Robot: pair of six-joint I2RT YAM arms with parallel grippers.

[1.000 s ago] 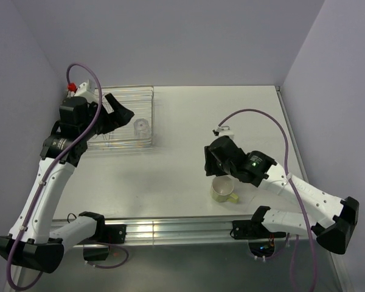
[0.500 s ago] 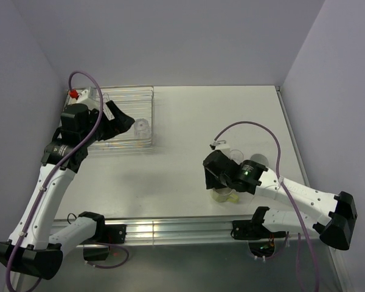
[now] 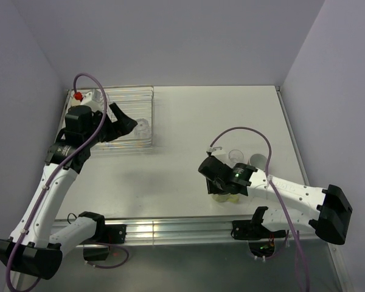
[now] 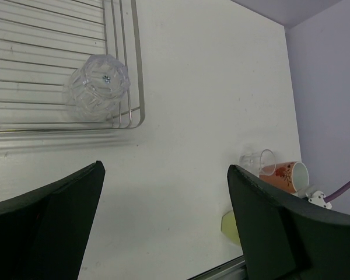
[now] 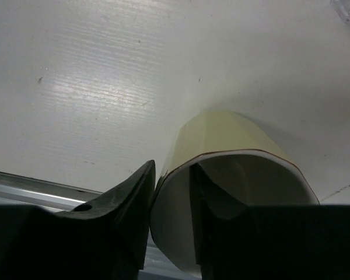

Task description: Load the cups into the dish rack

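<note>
The pale yellow-green mug (image 3: 226, 195) stands on the table near the front edge. My right gripper (image 3: 222, 187) is down on it. In the right wrist view one finger is outside the mug (image 5: 221, 137) and one inside, and the gripper (image 5: 172, 181) is closing on its wall. A clear glass (image 3: 235, 156) and the orange-salmon mug (image 3: 258, 161) lie just behind. The silver wire dish rack (image 3: 125, 100) sits at the far left with another clear glass (image 3: 142, 128) in its near right corner. My left gripper (image 3: 126, 123) hovers open and empty over the rack. The brown cup is out of view.
The left wrist view shows the rack's corner (image 4: 134, 58) with the glass (image 4: 96, 87), and far off the other glass (image 4: 256, 160), orange mug (image 4: 286, 175) and yellow-green mug (image 4: 230, 224). The metal rail (image 3: 170, 231) runs along the front edge. Walls enclose the table.
My right gripper has moved forward and down from behind the yellow-green mug onto it, and its fingers now straddle the wall. My left arm has shifted slightly to the right over the rack.
</note>
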